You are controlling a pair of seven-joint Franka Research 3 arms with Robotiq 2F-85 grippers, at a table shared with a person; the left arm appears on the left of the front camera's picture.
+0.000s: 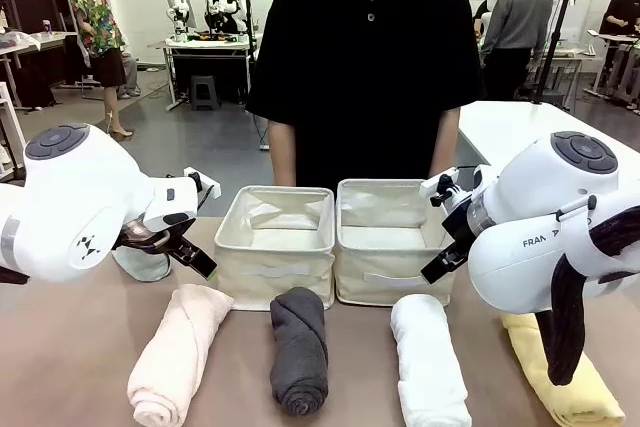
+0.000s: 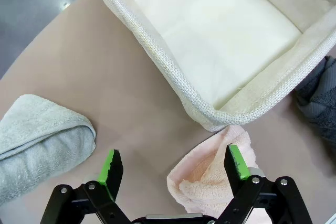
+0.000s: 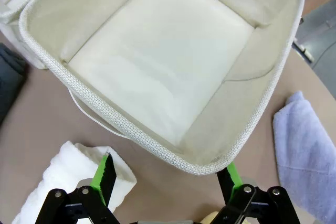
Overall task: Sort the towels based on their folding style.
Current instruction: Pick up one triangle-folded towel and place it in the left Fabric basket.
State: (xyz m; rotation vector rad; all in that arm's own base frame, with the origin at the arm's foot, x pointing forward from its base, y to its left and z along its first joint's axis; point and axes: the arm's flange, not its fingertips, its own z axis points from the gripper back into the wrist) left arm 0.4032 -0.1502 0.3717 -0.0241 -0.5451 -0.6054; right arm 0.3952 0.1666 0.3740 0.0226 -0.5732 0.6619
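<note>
Along the near table edge lie four rolled towels: pale pink (image 1: 178,352), dark grey (image 1: 299,347), white (image 1: 430,362) and yellow (image 1: 565,382). A green-grey folded towel (image 1: 140,264) peeks from behind my left arm; it also lies at the left wrist view's left (image 2: 39,137). A light blue towel (image 3: 307,150) lies right of the right bin. My left gripper (image 2: 173,163) is open above the pink towel's end (image 2: 212,174), near the left bin's corner. My right gripper (image 3: 165,174) is open in front of the right bin's near side, the white towel (image 3: 68,182) under its left finger.
Two cream fabric bins stand side by side mid-table, the left bin (image 1: 275,245) and the right bin (image 1: 385,242), both with nothing inside. A person in a black shirt (image 1: 365,57) stands at the far edge behind them. Bare tabletop (image 2: 94,66) lies left of the left bin.
</note>
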